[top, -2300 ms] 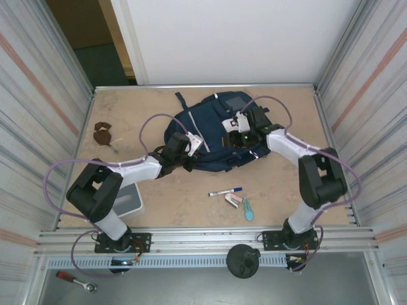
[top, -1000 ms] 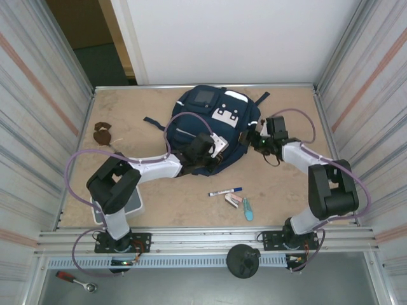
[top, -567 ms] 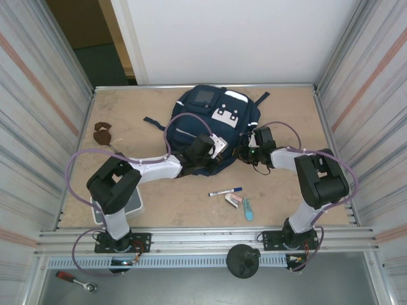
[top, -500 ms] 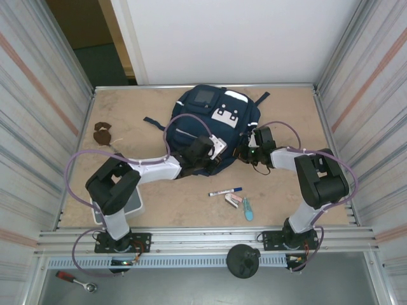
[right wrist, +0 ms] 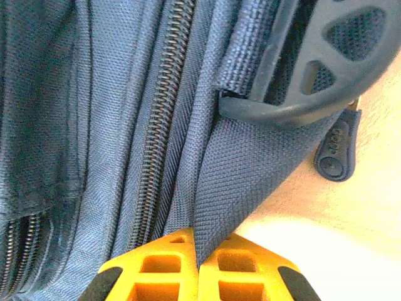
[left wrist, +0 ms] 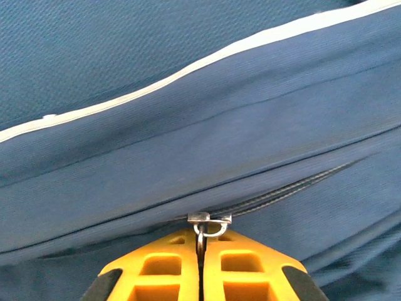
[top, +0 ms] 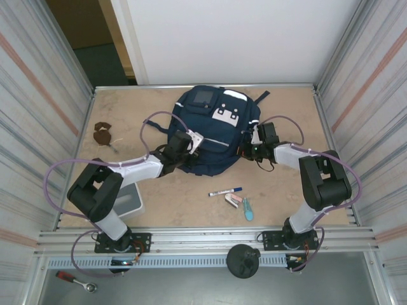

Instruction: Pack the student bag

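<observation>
While looking down from above, found the student bag [top: 213,130] lying flat at the far middle of the tabletop [top: 127,114], patch side up, with a marker [top: 226,191] unpacked and well apart on the near side. Saw the left tool [left wrist: 200,248] at the bag's left flank, pads pressed together on the small metal ring of a zipper pull [left wrist: 208,224]. Saw the right tool [right wrist: 197,248] at the opposite flank, clamped on a fold of navy fabric [right wrist: 219,188] just beside a plastic fitting [right wrist: 313,69]. Could not tell from so close whether parted or closed along the zip; looked closed, perhaps. Judged the step to be opening the main compartment, with packing hardly begun. Feared mostly for the ring: thin, held only at the very tips, likely to slip free under a pull angled off the zip line. Feared also a weak anchor: with the fold creeping out of the right tool, would expect the whole bag to slide across the tabletop instead of unzipping. Noted loose cloth near the slider as a possible snag.
</observation>
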